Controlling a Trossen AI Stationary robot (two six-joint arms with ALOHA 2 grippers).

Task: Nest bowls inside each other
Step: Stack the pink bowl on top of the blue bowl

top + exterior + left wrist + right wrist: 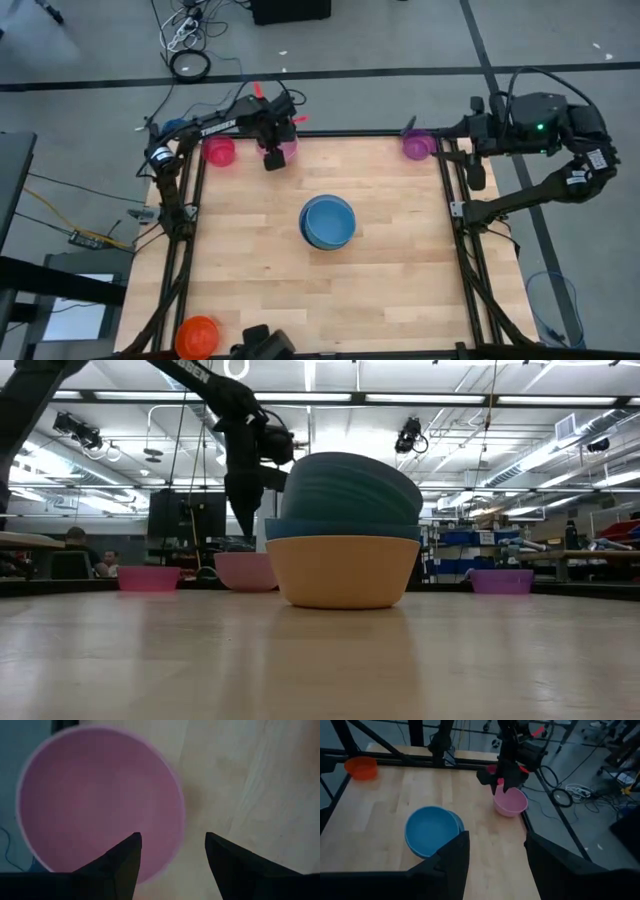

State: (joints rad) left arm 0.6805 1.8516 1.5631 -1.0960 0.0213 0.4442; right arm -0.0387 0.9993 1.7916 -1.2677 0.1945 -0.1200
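Fingers spread wide, our left tool (172, 862) hovers over the pink bowl's (100, 800) rim. Our right tool (495, 862) waits, open, at the table (400, 280) edge.

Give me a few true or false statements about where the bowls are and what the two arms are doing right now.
1. The left gripper hangs over the pink bowl, jaws open astride its rim. True.
2. The blue bowl sits in the table's middle. True.
3. The orange bowl is nested in the blue one. False: it stands alone at a table corner.
4. The right gripper holds the purple bowl. False: its jaws are open and empty, and the right arm waits at the table's edge.
5. The magenta bowl stands apart from the pink bowl at the table's edge. True.
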